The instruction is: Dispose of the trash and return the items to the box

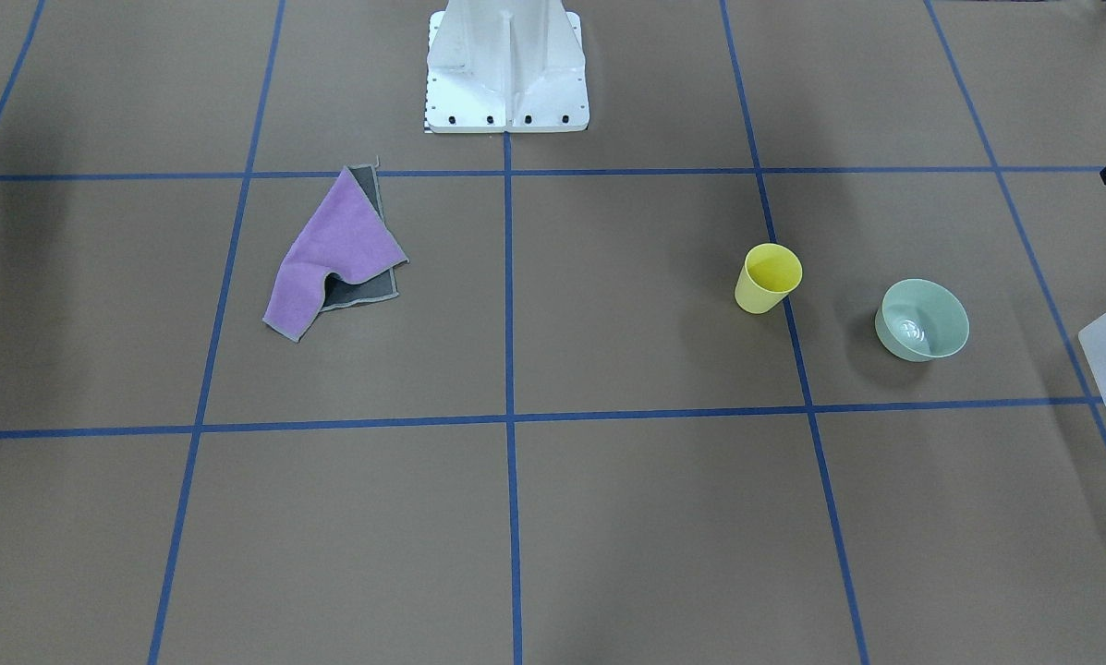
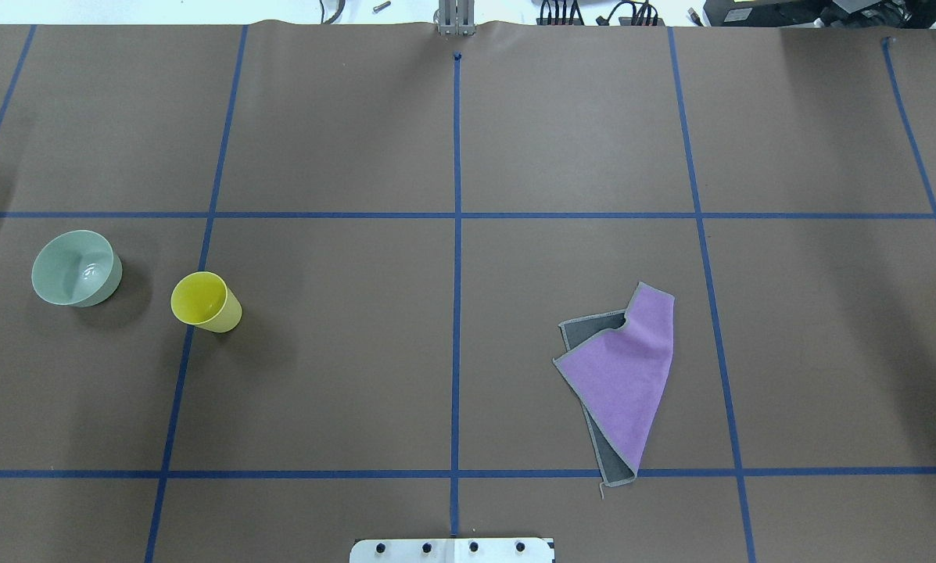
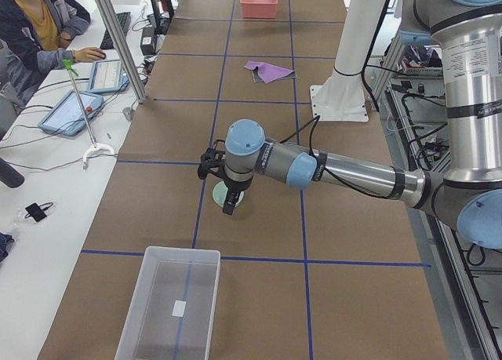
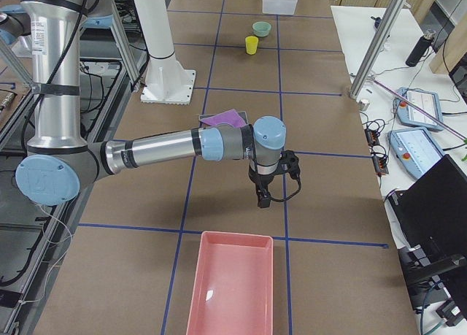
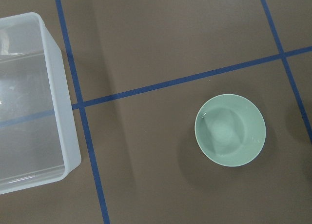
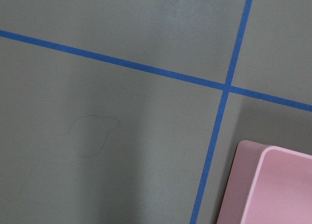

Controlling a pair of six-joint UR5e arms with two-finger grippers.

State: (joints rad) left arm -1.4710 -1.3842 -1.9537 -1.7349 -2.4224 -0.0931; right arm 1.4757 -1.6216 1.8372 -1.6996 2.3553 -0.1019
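The rumpled lilac and grey cloth [image 2: 622,374] lies on the table right of centre; it also shows in the front view [image 1: 331,254]. The yellow cup [image 2: 204,301] stands upright at the left. The mint-green bowl [image 2: 75,267] sits upright further left, empty in the left wrist view [image 5: 230,130]. The frosted box [image 3: 169,307] stands at the table's left end, empty, apart from the bowl. My left gripper [image 3: 228,206] hangs above the bowl; I cannot tell whether it is open or shut. My right gripper [image 4: 263,199] hangs over bare table beyond the cloth, and its state is unclear.
A pink bin [image 4: 230,285] stands at the table's right end, empty; its corner shows in the right wrist view [image 6: 273,185]. The white robot base [image 1: 506,69] stands at the table's near edge. Blue tape lines grid the brown table. Operators' tablets lie on a side bench [image 3: 70,109].
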